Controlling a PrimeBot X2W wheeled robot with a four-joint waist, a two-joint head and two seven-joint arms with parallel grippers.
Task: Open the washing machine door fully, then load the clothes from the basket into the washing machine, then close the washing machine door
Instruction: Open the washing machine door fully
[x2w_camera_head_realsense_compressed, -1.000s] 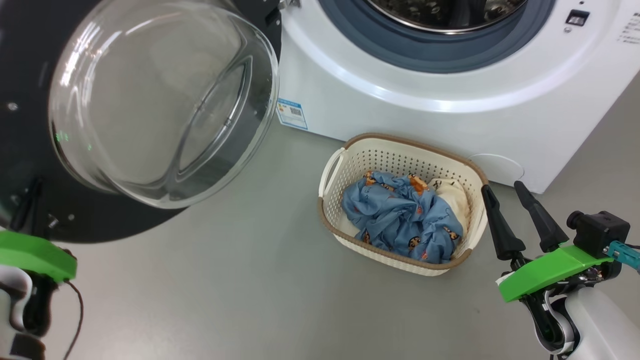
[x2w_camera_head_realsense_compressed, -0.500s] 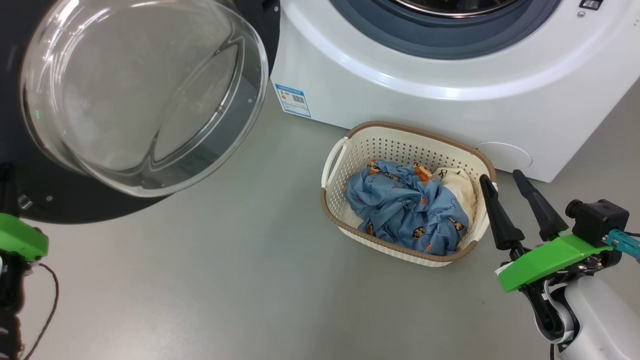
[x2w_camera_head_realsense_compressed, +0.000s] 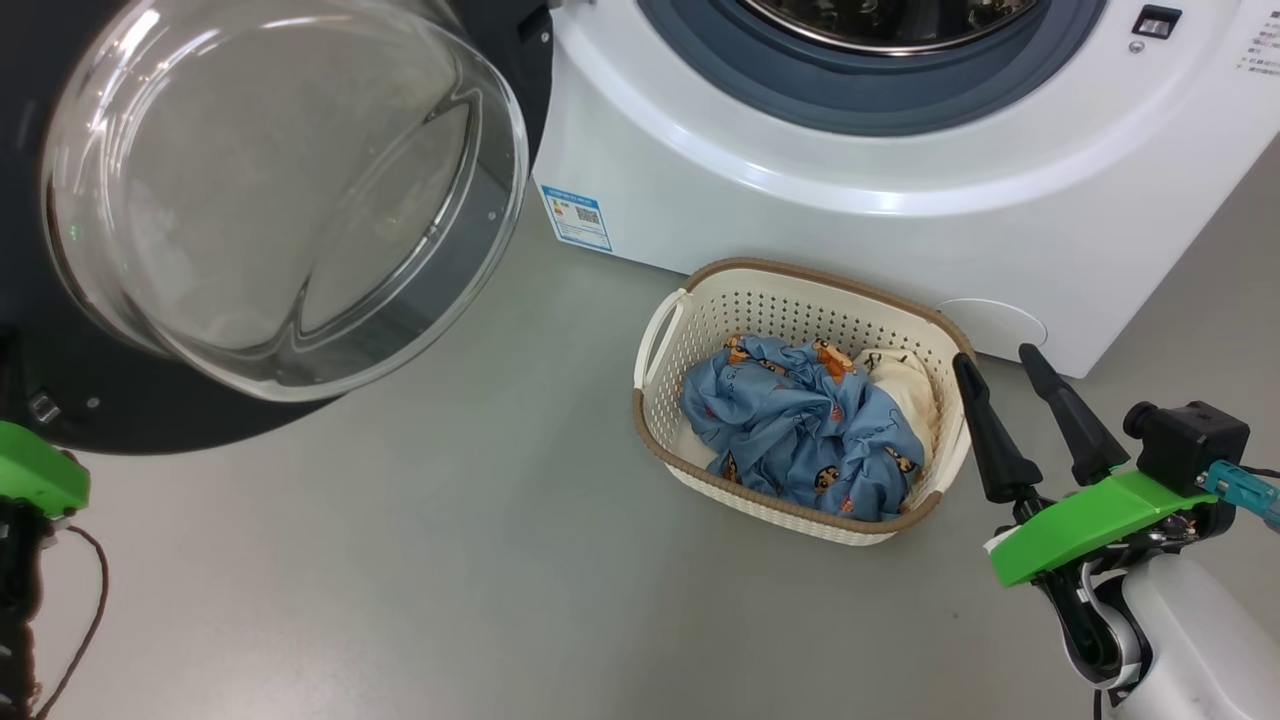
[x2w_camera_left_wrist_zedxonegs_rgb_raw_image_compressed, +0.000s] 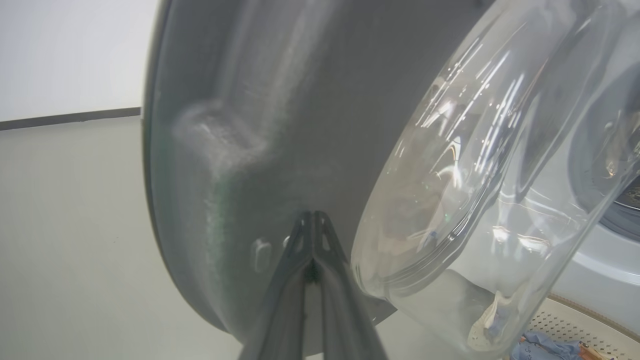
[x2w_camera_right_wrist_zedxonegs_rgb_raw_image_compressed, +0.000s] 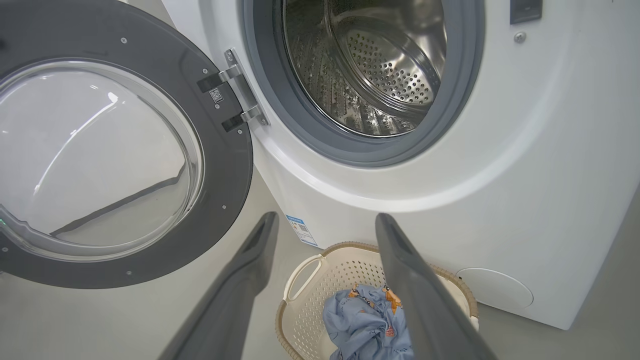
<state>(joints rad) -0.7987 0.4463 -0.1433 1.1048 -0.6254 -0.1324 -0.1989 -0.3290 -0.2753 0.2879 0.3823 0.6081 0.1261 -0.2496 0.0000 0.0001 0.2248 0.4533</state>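
Washing machine door (x2w_camera_head_realsense_compressed: 280, 200) hangs swung wide at the left, its glossy black rim and bulging glass bowl turned toward the room, hinged to the washing machine (x2w_camera_head_realsense_compressed: 800, 220) beside it. By the door's lower left edge is the left gripper (x2w_camera_left_wrist_zedxonegs_rgb_raw_image_compressed: 312, 220). In its wrist view the two dark fingers are pressed together, their tips right at the door's dark inner rim just beside the glass, though whether they touch it cannot be told. Bare grey floor (x2w_camera_head_realsense_compressed: 450, 560) lies between door and basket. A blue label sticker (x2w_camera_head_realsense_compressed: 575, 215) sits low on the machine's white front, and above it the grey seal (x2w_camera_head_realsense_compressed: 850, 90) rings the open steel drum (x2w_camera_right_wrist_zedxonegs_rgb_raw_image_compressed: 380, 65). The basket (x2w_camera_head_realsense_compressed: 790, 300) stands on the floor just before the machine, holding the clothes (x2w_camera_head_realsense_compressed: 800, 430): crumpled blue cartoon-print fabric with a cream cloth (x2w_camera_head_realsense_compressed: 900, 380) at its right. The right gripper (x2w_camera_head_realsense_compressed: 995, 354) hovers just beside the basket's right end, fingers spread wide and empty, pointing toward the machine, its pale forearm in the lower right corner.
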